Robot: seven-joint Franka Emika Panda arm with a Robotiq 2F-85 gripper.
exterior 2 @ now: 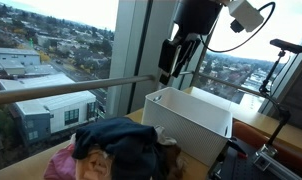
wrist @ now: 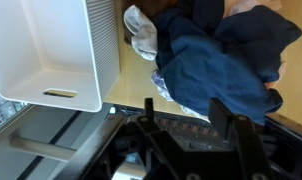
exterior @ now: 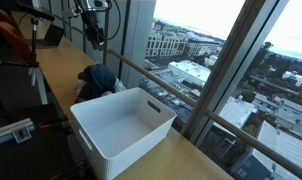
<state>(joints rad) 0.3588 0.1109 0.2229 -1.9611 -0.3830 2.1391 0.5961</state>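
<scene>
My tool (wrist: pixel 183 122) hangs high over the surface (exterior: pixel 57 66), jaws apart w/ nothing between them; it holds nothing. In the wrist view its two fingers (wrist: pixel 222 116) come in from 6 o'clock, and I see cloth, the white bin and the window ledge past them.

The dark blue garment (wrist: pixel 216 55) lies at approx. 1 o'clock from my tool in the wrist view, crumpled in a heap on the surface, well below me and not touched. A whitish cloth (wrist: pixel 142 30) pokes out at its 9 o'clock edge. In an exterior view a pink cloth (exterior 2: pixel 61 160) sits at the heap's 8 o'clock.

The white bin (wrist: pixel 103 50) stands just beside the heap, at 10 o'clock from my tool in the wrist view, upright, open top, slot handle in the near wall. In both exterior views the bin's inside looks bare. A railing (exterior 2: pixel 71 90) runs along the glass behind it all.
</scene>
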